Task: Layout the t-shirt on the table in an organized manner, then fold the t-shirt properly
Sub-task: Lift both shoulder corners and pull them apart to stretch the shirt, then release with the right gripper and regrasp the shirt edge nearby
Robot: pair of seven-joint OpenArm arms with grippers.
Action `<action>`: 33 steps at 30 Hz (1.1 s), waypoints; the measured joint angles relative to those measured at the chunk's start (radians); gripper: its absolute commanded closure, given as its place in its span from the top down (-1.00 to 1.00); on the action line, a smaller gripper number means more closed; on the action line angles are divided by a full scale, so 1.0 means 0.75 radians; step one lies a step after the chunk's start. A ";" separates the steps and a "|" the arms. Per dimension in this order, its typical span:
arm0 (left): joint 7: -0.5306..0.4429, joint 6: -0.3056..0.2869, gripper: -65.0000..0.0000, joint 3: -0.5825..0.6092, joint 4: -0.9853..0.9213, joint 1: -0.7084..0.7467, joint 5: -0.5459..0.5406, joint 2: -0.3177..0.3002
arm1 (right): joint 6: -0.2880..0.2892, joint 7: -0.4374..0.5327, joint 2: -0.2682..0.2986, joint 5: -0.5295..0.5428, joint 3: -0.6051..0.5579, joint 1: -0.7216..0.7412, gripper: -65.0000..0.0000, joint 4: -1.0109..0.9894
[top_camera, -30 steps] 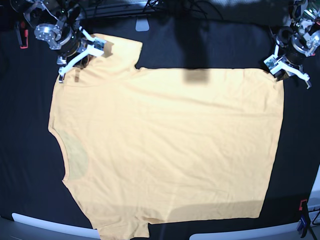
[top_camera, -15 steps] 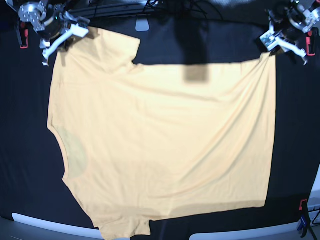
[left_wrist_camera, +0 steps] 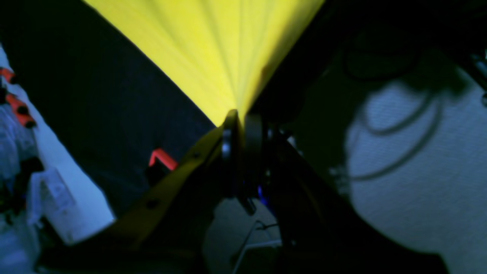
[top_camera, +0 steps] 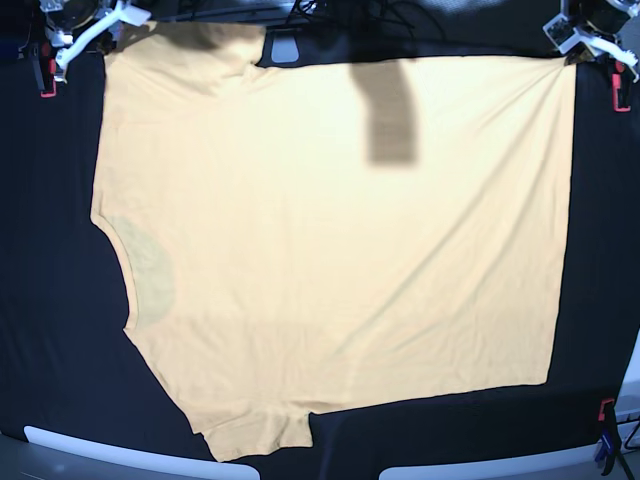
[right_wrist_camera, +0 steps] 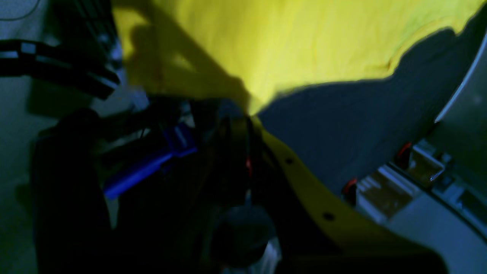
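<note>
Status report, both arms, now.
Left gripper and right gripper both shut on shirt corners. Shirt stretched taut over table. Nothing in the way.

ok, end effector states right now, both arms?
Left end effector: closed on a corner of the t-shirt, cloth fanning taut from it.
Right end effector: closed on the t-shirt's edge.

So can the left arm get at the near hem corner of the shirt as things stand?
Probably not: the left tool is shut on the t-shirt at its far corner, pulling it taut. It would have to let go first.
</note>
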 measured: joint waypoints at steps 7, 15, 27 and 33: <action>0.009 -0.008 -1.00 -0.192 0.108 0.030 -0.180 0.000 | -0.081 -0.004 0.002 0.061 0.127 -0.016 -1.00 0.017; 0.067 -0.009 -1.00 -0.229 0.046 -0.175 -0.239 0.064 | -0.078 0.012 -0.050 0.370 0.169 0.263 -1.00 0.000; 0.068 -0.003 -1.00 -0.227 -0.113 -0.476 -0.271 0.223 | -0.010 0.024 -0.151 0.539 0.158 0.640 -1.00 -0.230; 0.067 -0.005 -1.00 -0.227 -0.113 -0.472 -0.271 0.223 | 0.006 0.013 -0.134 0.498 0.158 0.563 -1.00 -0.156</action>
